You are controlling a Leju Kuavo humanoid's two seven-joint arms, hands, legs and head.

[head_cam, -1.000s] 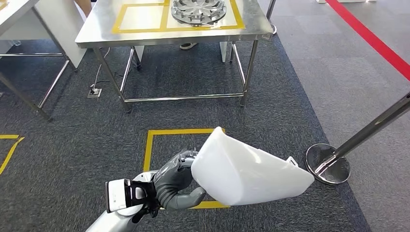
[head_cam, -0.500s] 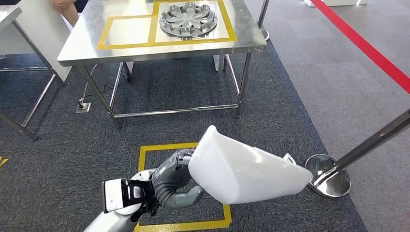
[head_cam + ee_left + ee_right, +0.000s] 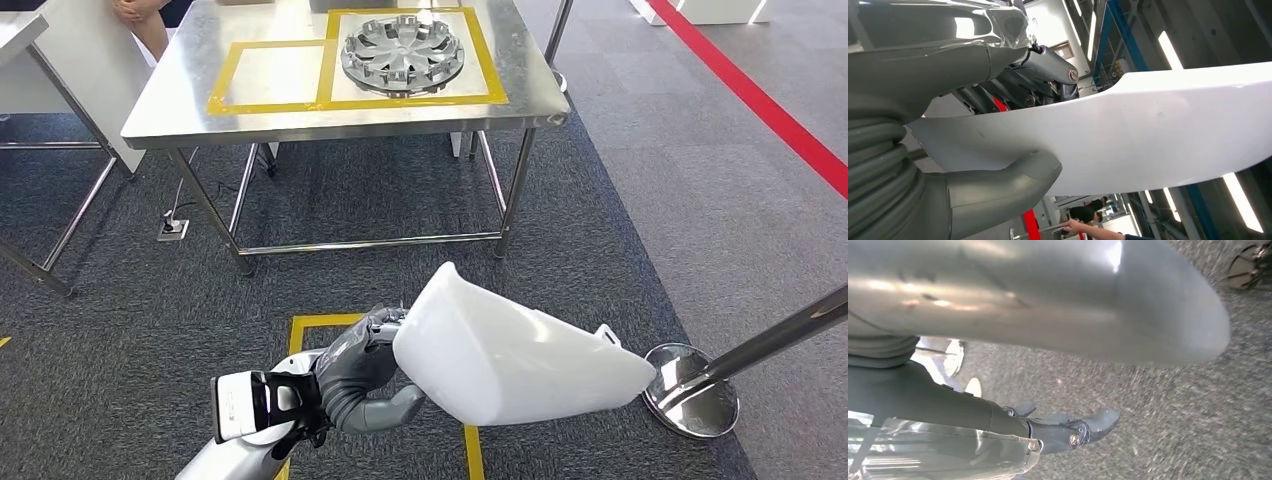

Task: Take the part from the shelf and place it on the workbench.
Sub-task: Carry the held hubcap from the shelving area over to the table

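Stainless steel workbench (image 3: 180, 105) sits ahead of me on the dark grey carpet (image 3: 120, 330), with two yellow-taped squares marked on its top. The right square has a silver wheel cover (image 3: 403, 52) lying flat in it; the left taped square (image 3: 270, 75) is bare metal. Part of a person (image 3: 140, 12) shows at the far left corner of the bench.

Closer in, the white part (image 3: 520, 355) is in my left hand (image 3: 362, 372). It's a big curved plastic shell, hanging in the air well short of the bench, over the yellow floor marking (image 3: 300, 335). In the left wrist view my thumb (image 3: 998, 192) presses one face of the part (image 3: 1148, 130) and the darker fingers (image 3: 1048, 65) wrap the other side, so it's a firm clamp on its near edge.

My right hand (image 3: 1068, 432) shows in the right wrist view, hanging over carpet, fingers loosely stretched with nothing in them.

Off to the right a chrome stanchion base (image 3: 692, 388) stands on the carpet, and a red floor line (image 3: 770, 100) runs along the lighter flooring.
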